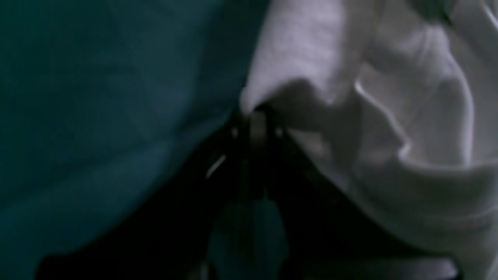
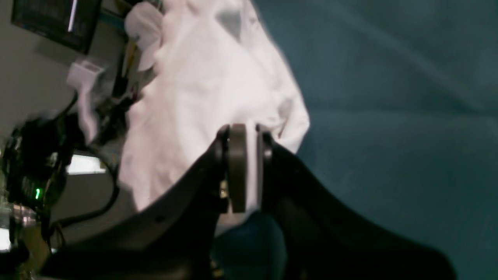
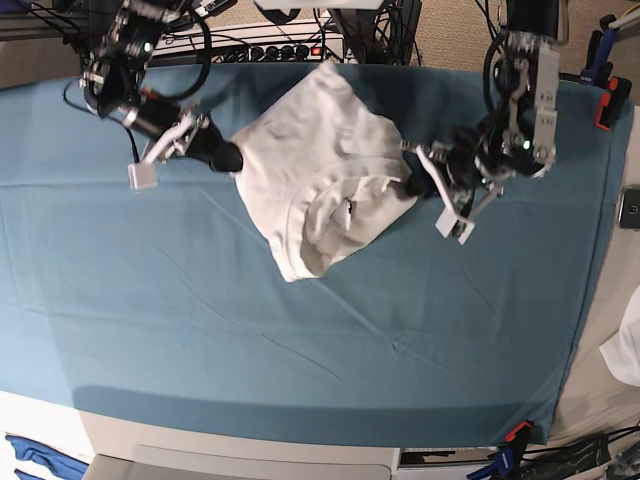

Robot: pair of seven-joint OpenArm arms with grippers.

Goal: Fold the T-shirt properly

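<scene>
T-shirt (image 3: 320, 175) lies crumpled and half bunched on the teal cloth (image 3: 300, 350) near the table's far edge, left gripper (image 1: 256, 116) clamped on a fold at one side, right gripper (image 2: 245, 132) clamped on the fabric edge at the opposite side, both raised over the cloth.

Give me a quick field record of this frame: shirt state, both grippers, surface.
garment: T-shirt, white, crumpled, not yet folded
surface: teal tablecloth over the table
left gripper: shut on the shirt's edge, on the base view's right side of the shirt
right gripper: shut on the shirt's opposite edge
shirt position: far half of the table, between the two arms
image quality: both wrist views blurred
</scene>
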